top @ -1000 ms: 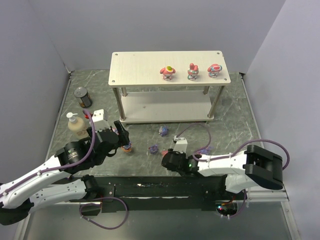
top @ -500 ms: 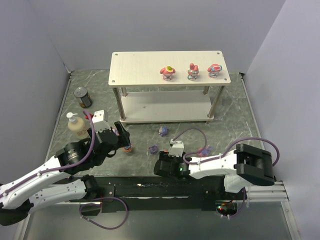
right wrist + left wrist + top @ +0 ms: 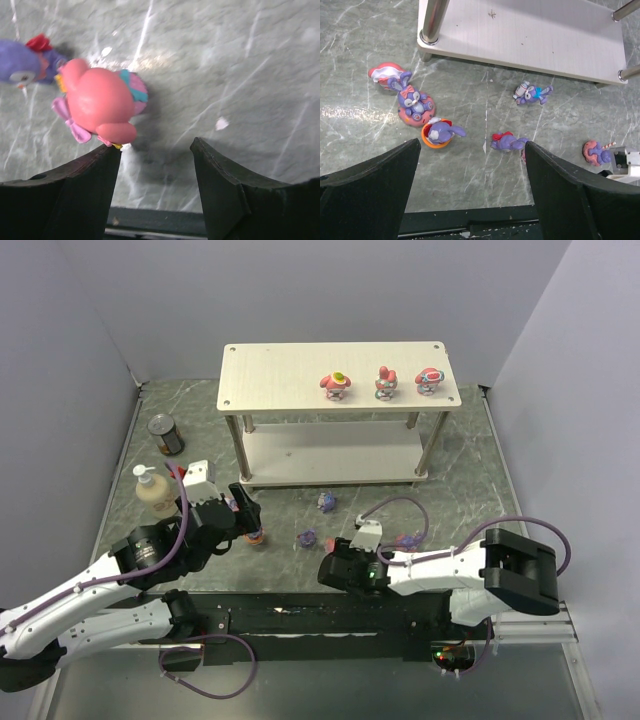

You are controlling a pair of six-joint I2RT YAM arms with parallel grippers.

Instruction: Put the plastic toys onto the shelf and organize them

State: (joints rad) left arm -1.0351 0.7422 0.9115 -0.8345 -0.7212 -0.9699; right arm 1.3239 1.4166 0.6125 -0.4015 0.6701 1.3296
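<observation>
Three pink toys [image 3: 385, 382] stand on the top board of the shelf [image 3: 280, 375], toward its right end. The left claw [image 3: 472, 146] is spread wide above purple toys [image 3: 507, 142] that lie on the counter [image 3: 470, 470] in front of the shelf. The right claw [image 3: 156, 146] is spread too and pinches nothing. A pink toy [image 3: 97, 102] lies right beside one of its fingers.

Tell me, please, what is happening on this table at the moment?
Two robot arms are sorting small plastic toys onto the shelf. Three pink toys stand on its top board, and several purple toys lie on the table in front of it. The left tool hovers open above them. The right tool is open and low over the table, with a lone pink toy beside one finger, not gripped.
</observation>
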